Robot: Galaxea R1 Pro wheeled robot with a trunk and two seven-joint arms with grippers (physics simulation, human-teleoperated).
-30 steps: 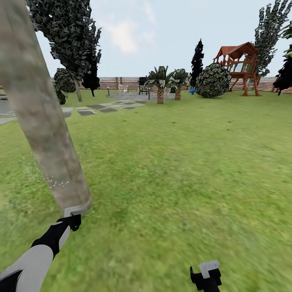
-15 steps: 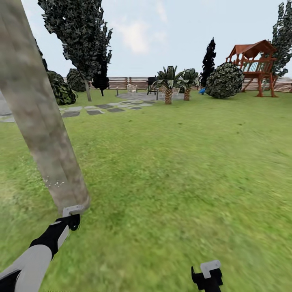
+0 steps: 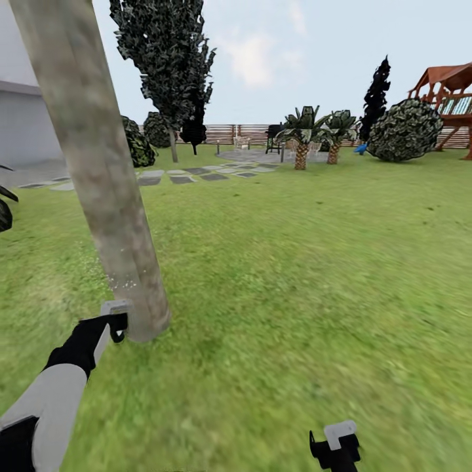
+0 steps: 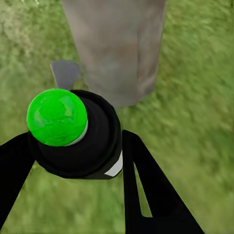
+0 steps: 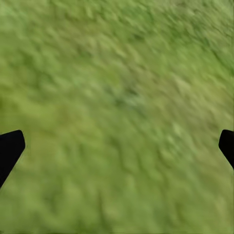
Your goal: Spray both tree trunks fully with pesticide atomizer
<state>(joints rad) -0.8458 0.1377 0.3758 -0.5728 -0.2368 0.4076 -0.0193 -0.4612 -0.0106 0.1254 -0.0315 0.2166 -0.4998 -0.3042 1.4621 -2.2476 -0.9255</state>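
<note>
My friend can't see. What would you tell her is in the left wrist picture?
The left hand grips a black bottle with a bright green top, close to the base of a grey tree trunk. Blurry green grass lies all around.

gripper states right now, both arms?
Left gripper: shut on the pesticide atomizer, near the tree trunk.
Right gripper: open, empty, over grass.

Simulated back garden: wide lawn (image 3: 295, 275), grey stepping stones (image 3: 196, 174), slatted wooden fence (image 3: 229, 133), palms (image 3: 303, 134), round bush (image 3: 405, 130), red-roofed play tower (image 3: 452, 98), tree trunk (image 3: 105, 170) close by.
</note>
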